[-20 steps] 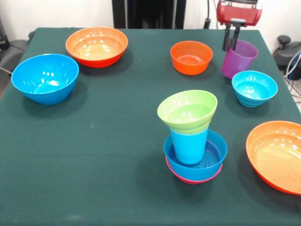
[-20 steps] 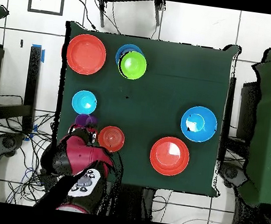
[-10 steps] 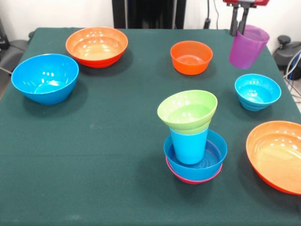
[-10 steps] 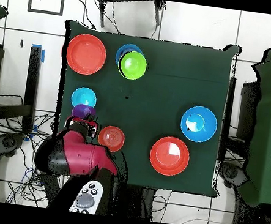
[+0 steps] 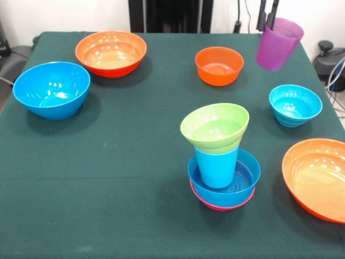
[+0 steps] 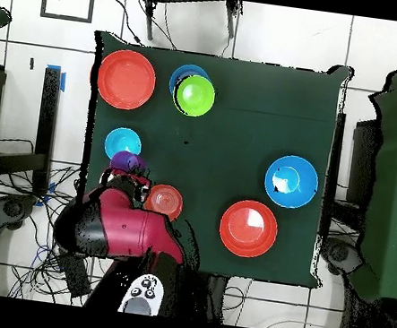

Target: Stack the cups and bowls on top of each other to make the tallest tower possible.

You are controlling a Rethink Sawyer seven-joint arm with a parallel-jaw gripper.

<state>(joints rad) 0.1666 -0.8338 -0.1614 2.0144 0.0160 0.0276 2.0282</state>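
Observation:
My gripper [image 5: 268, 21] is shut on the rim of the translucent purple cup [image 5: 278, 44] and holds it tilted in the air at the table's far right; the cup also shows in the overhead view [image 6: 127, 161]. The tower [image 5: 220, 162] stands right of centre: a pink bowl at the base, a blue bowl [image 5: 245, 181] in it, the light blue cup [image 5: 216, 167] upright in that, and a green bowl [image 5: 214, 127] tilted on the cup. In the overhead view the tower [image 6: 193, 94] is at the top.
Loose bowls lie around: a small orange bowl [image 5: 219, 65], a small cyan bowl [image 5: 292, 104], a large orange bowl [image 5: 111, 52] at the back left, a large blue bowl [image 5: 52, 89] at the left, and a wide orange bowl [image 5: 318, 177] at the right edge.
The gripper has lifted the purple cup off the table and carried it upward. The tower and the loose bowls have not moved, except the small cyan bowl, which has shifted slightly.

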